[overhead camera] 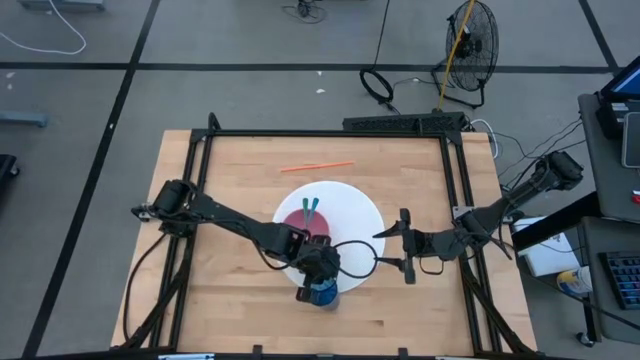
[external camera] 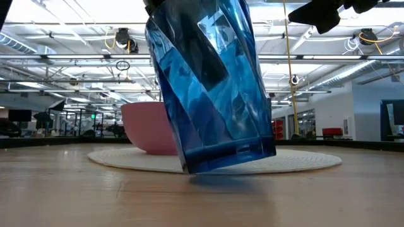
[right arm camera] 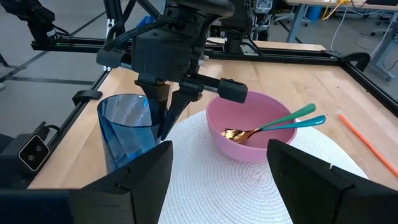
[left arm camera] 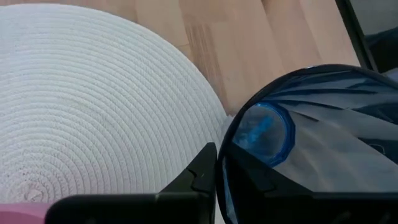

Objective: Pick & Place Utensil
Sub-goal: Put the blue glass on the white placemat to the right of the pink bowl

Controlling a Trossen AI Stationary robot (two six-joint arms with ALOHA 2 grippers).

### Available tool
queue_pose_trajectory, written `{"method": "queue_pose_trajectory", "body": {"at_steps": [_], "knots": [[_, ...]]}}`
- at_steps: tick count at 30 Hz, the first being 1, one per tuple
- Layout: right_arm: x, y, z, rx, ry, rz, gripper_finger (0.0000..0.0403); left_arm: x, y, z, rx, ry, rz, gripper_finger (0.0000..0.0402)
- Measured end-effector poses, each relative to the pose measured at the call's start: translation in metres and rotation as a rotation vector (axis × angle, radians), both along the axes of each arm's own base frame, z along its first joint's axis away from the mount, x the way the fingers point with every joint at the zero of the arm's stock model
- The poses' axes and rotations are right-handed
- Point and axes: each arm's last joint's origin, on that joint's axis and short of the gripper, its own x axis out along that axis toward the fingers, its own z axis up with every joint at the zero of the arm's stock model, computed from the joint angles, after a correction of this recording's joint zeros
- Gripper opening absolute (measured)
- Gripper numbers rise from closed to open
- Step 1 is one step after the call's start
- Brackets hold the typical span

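Two gold-headed utensils with teal handles (right arm camera: 283, 122) lie inside the round pink bowl (right arm camera: 249, 140), handles resting over its rim, side by side.

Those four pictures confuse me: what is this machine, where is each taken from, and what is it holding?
It is a robot with two dark arms at a wooden table, each ending in a two-finger gripper. One picture looks straight down, one looks level across the tabletop, and two come from cameras on the arms' wrists.

On the table lie a round white mat, a pink bowl with two teal-handled utensils in it, an orange stick, and a blue cup, which is tilted.

The left gripper pinches the cup's rim, one finger inside. The right gripper waits open beside the mat, holding nothing.
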Motion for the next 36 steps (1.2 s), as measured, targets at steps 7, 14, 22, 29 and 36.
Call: {"method": "queue_pose_trajectory", "body": {"at_steps": [7,14,22,29,36], "knots": [[0.0,0.0,0.0,0.0,0.0,0.0,0.0256,0.002,-0.001,0.005,-0.003,-0.044,-0.017,0.0037],[0.0,0.0,0.0,0.01,0.001,-0.003,0.0256,-0.002,-0.001,0.017,-0.001,-0.082,-0.04,0.0038],[0.0,0.0,-0.001,0.022,0.008,-0.006,0.0256,-0.012,-0.002,0.039,0.028,-0.14,-0.057,0.0038],[0.001,0.001,0.002,0.033,-0.017,0.02,0.0256,-0.043,0.005,0.083,0.107,-0.197,-0.035,0.0038],[0.014,0.013,0.008,0.064,-0.138,0.174,0.0256,-0.112,0.001,0.135,0.215,-0.313,0.057,0.0037]]}}
